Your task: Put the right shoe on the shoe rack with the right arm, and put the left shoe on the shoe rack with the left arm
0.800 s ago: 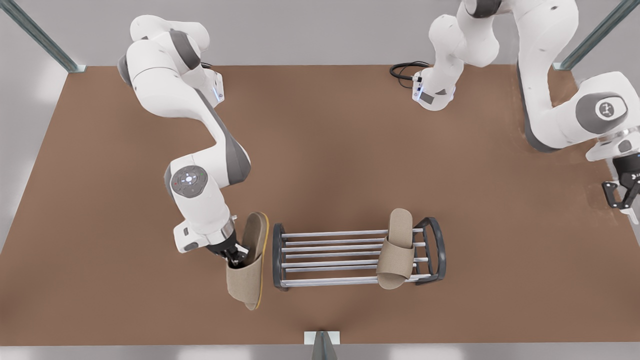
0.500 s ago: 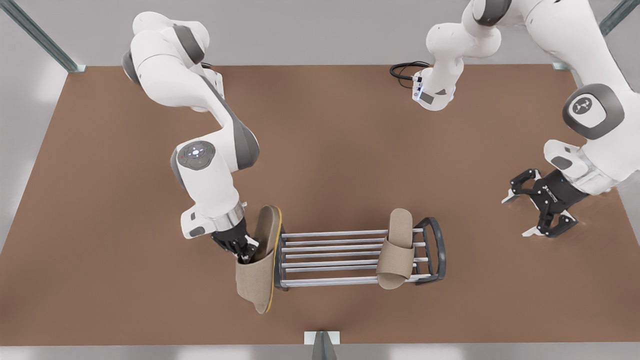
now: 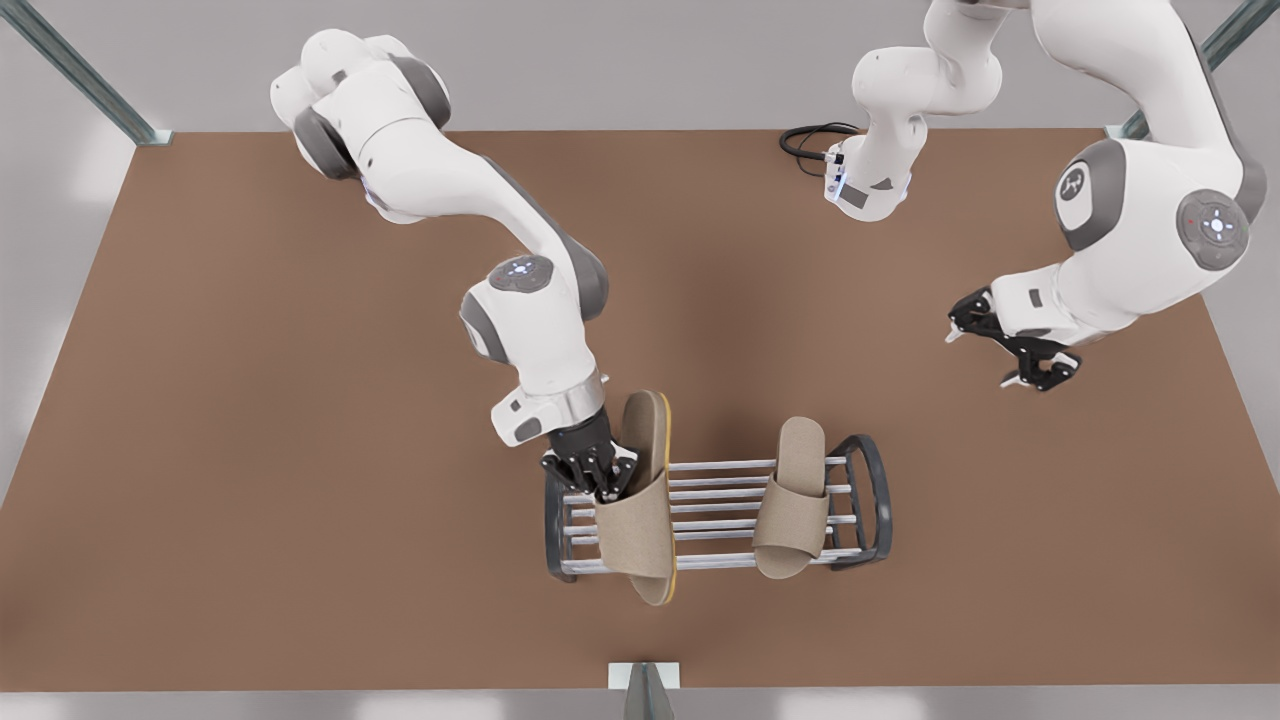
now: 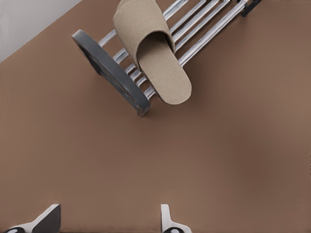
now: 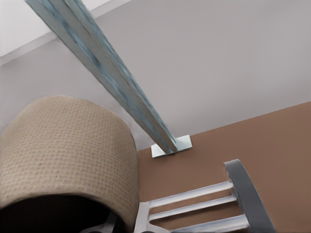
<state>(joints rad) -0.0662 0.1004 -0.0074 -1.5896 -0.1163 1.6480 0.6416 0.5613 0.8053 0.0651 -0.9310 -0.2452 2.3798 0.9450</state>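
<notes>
The shoe rack (image 3: 720,516) stands on the brown table near its front edge, silver bars between dark end frames. My right gripper (image 3: 600,482) is shut on the beige right shoe (image 3: 640,530), which it holds tilted on its side over the rack's end at the front view's left. That shoe's strap (image 5: 63,150) looms close in the right wrist view, with the rack's bars (image 5: 194,199) beyond. The left shoe (image 3: 795,500) lies flat across the rack's other end. My left gripper (image 3: 979,358) hangs open and holds nothing, well off to the front view's right. Its wrist view looks at the left shoe (image 4: 155,58) on the rack (image 4: 112,73).
A black cable (image 3: 810,140) and an arm base (image 3: 865,190) sit at the table's back edge. Metal posts stand at the back corners (image 3: 80,75) and at the middle of the front edge (image 3: 645,690). Bare table lies on both sides of the rack.
My right gripper carried the right shoe from beside the rack's end to over its bars. My left gripper swung round and now sits higher and nearer the middle.
</notes>
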